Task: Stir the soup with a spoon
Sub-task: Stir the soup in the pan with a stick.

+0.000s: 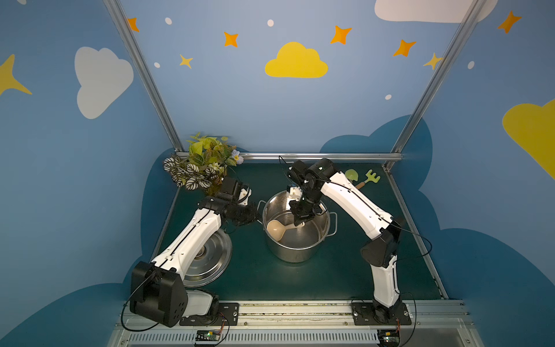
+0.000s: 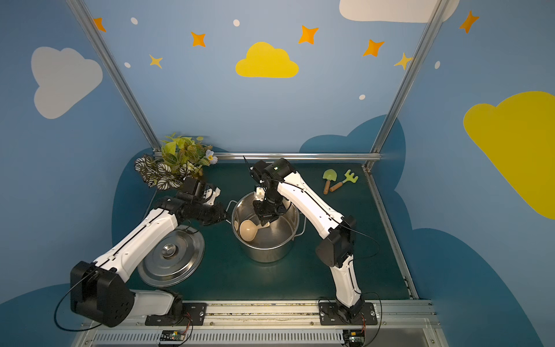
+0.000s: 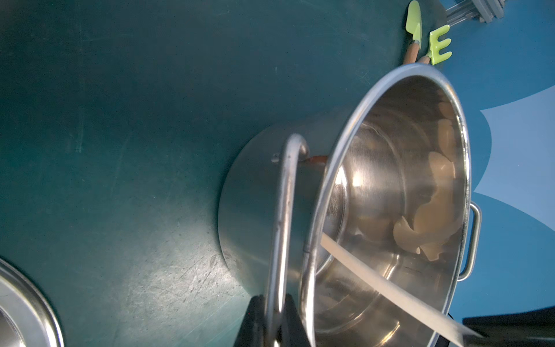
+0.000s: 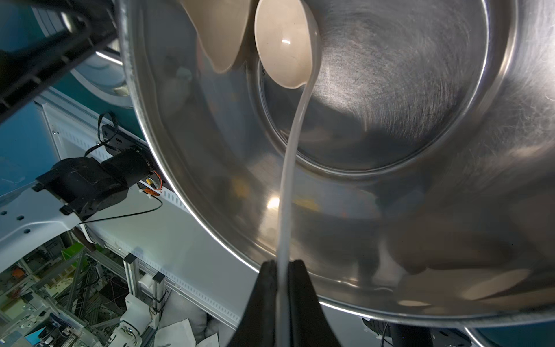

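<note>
Place: looked like a robotics lab booth | behind steel pot [image 1: 295, 252]: aluminium frame [image 1: 318, 156], cloud-painted wall [image 1: 240, 105] | before pot: bolted mounting rail [image 1: 294, 309], cluttered equipment racks [image 4: 60, 300] beyond

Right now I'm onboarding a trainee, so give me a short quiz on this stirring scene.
1. True or false: the lid sits on the pot.
2. Where is the bowl of the spoon: A in the pot, B on the table, C on the lid?
3. What does each hand grip?
Key: 1 false, it lies on the table. 2 A. 3 Left hand: pot handle; right hand: spoon.
</note>
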`<state>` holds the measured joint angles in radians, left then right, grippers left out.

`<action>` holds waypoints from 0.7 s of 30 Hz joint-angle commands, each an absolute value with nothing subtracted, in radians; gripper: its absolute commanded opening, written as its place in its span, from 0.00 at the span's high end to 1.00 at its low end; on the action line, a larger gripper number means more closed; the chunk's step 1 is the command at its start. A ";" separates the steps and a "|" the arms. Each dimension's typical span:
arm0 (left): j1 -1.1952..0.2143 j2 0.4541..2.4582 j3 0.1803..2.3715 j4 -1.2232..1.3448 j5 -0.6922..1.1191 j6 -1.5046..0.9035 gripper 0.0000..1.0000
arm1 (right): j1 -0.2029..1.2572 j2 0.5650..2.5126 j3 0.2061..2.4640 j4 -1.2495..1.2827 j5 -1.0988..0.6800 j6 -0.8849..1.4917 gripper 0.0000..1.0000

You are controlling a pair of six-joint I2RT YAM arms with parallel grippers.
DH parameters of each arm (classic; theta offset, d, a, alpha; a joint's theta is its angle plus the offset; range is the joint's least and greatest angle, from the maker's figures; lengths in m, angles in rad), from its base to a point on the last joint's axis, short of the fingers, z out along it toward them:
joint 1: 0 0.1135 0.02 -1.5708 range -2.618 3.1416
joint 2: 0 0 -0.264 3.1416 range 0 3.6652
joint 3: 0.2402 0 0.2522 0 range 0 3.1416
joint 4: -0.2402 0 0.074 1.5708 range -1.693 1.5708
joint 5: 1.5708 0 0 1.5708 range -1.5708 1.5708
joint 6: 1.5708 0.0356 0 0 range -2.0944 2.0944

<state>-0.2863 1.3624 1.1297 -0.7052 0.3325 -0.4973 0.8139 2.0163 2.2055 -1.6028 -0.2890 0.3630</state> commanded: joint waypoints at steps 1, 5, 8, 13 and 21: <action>-0.287 1.375 1.135 -0.715 0.307 -0.437 0.97 | 0.820 1.909 2.147 -1.803 -0.259 0.378 1.00; -0.287 1.376 1.138 -0.716 0.305 -0.434 0.97 | 0.800 1.820 2.033 -1.804 -0.217 0.387 1.00; -0.287 1.376 1.139 -0.716 0.307 -0.430 0.98 | 0.761 1.768 1.958 -1.804 -0.185 0.390 1.00; -0.285 1.378 1.142 -0.716 0.310 -0.427 0.97 | 0.680 1.742 1.929 -1.804 -0.163 0.373 1.00; -0.285 1.376 1.149 -0.716 0.323 -0.431 0.97 | 0.622 1.834 2.058 -1.804 -0.154 0.347 1.00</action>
